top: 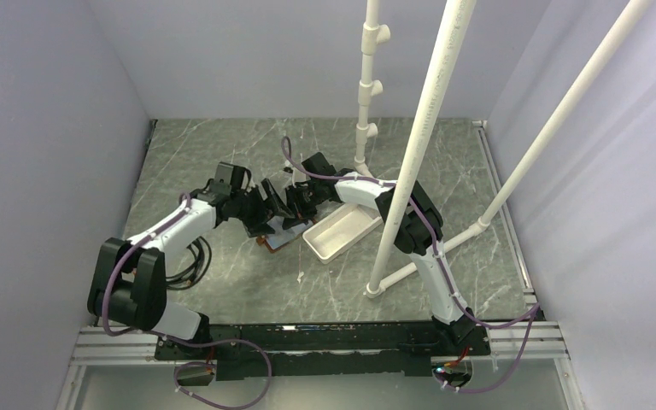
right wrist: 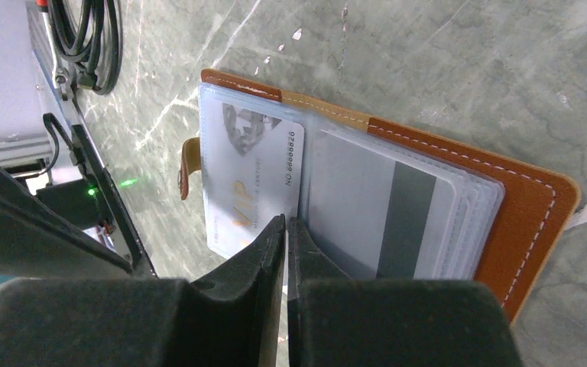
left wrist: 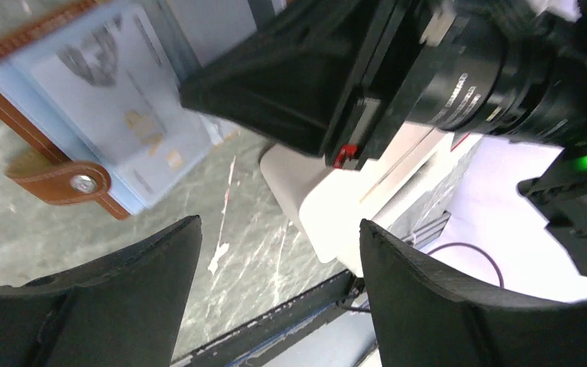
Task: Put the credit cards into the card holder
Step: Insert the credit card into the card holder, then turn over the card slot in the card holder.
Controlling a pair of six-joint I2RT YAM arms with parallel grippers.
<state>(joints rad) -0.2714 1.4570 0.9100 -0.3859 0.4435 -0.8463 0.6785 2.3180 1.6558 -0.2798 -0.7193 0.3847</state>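
While the card holder (right wrist: 535,199) lies open on the desk (right wrist: 443,53), a VIP card (right wrist: 252,176) sleeved inside, the right gripper (right wrist: 285,229) has its jaws clenched at the fold. I cannot tell whether they pinch anything. The left gripper (left wrist: 279,229) hangs released nearby. Best to steady the leather and slide cards in flat.

Brown card holder (right wrist: 521,200) open flat; credit cards (right wrist: 251,177) in sleeves.

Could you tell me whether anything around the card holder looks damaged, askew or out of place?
Nothing stands out: the card holder lies open and flat on the table, its cards sitting squarely inside the clear sleeves.
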